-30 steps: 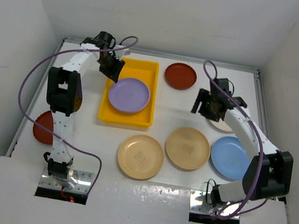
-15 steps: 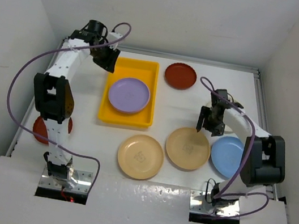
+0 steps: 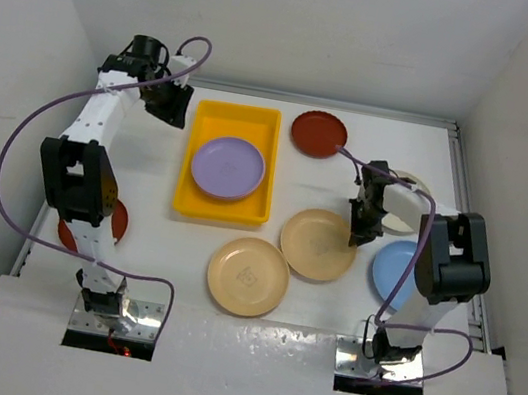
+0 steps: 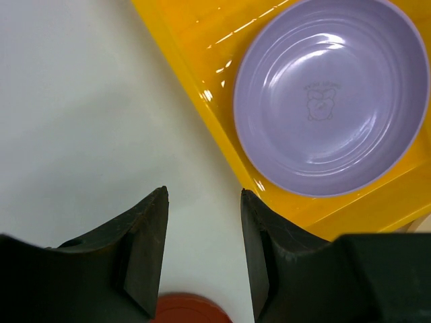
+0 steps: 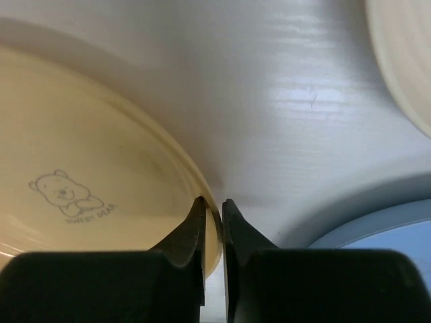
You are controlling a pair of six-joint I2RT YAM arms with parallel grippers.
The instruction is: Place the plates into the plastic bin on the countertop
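As right gripper (image 5: 212,210) pinches, tan plate (image 5: 87,148) rim

A round purple plastic plate (image 3: 228,167) is lying in the rectangular yellow plastic bin (image 3: 241,123). Right of it, I am pinching the right rim of a round tan plastic plate (image 3: 315,244) with my right gripper (image 3: 358,236).

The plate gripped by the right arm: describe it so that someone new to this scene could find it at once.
From the yellow bin on the white countertop, look right of its near corner. It is the tan plate beside the light blue plate. Unlike the other tan plate nearer the arm bases, its rim is pinched in the right gripper.
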